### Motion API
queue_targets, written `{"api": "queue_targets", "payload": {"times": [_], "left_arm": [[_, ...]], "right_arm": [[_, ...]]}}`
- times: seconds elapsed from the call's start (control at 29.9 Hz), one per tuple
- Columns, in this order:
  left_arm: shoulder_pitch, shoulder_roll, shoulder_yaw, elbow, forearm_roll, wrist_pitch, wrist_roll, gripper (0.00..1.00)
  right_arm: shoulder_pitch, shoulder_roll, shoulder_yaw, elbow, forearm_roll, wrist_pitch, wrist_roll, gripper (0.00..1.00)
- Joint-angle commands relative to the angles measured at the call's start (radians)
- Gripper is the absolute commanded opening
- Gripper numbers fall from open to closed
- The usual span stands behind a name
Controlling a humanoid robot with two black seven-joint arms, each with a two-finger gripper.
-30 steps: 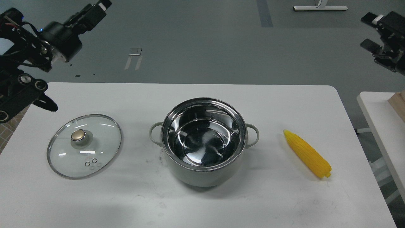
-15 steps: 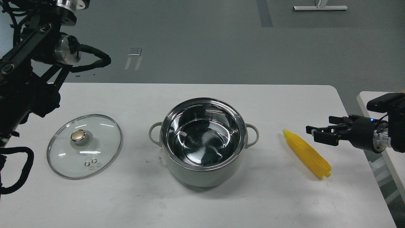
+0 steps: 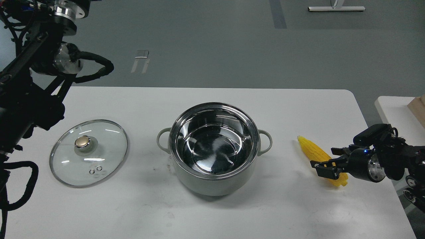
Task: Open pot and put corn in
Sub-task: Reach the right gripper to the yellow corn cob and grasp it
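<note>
— What lies around the pot (image 3: 214,151)?
— A glass lid (image 3: 88,152) at left on the worktop (image 3: 206,215); the corn (image 3: 315,156) at right, nothing between.
— Changes?
— The right gripper (image 3: 327,166) has dropped onto the corn's thick end, fingers (image 3: 323,172) closing around it. Left gripper: out of frame.
— The pot?
— Empty.

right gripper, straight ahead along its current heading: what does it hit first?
Probably the corn. The right gripper points left with fingers spread, already overlapping the cob's thick end in the head view; contact is unclear, since height can't be judged. Past it lies the pot.
</note>
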Motion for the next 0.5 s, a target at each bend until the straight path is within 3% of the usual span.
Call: {"api": "queue_targets", "payload": {"times": [0.0, 0.17, 0.27, 0.37, 0.43, 0.47], "left_arm": [[0.000, -0.001, 0.000, 0.000, 0.001, -0.001, 0.001, 0.97], [0.002, -0.001, 0.002, 0.000, 0.001, -0.001, 0.002, 0.97], [0.003, -0.001, 0.002, 0.000, 0.001, -0.001, 0.001, 0.97], [0.003, -0.001, 0.002, 0.001, 0.001, -0.002, 0.001, 0.97], [0.003, -0.001, 0.002, 0.000, 0.001, -0.001, 0.001, 0.97], [0.003, -0.001, 0.002, 0.000, 0.001, -0.002, 0.002, 0.97]], "right_arm": [[0.003, 0.043, 0.000, -0.044, -0.005, -0.001, -0.003, 0.86], [0.006, 0.063, 0.000, -0.068, -0.005, -0.002, -0.003, 0.72], [0.007, 0.075, 0.000, -0.082, -0.005, -0.013, -0.003, 0.58], [0.007, 0.078, 0.000, -0.082, -0.005, -0.024, -0.003, 0.39], [0.012, 0.077, 0.000, -0.082, -0.005, -0.027, -0.002, 0.19], [0.012, 0.075, 0.000, -0.082, -0.005, -0.030, -0.002, 0.15]]}}
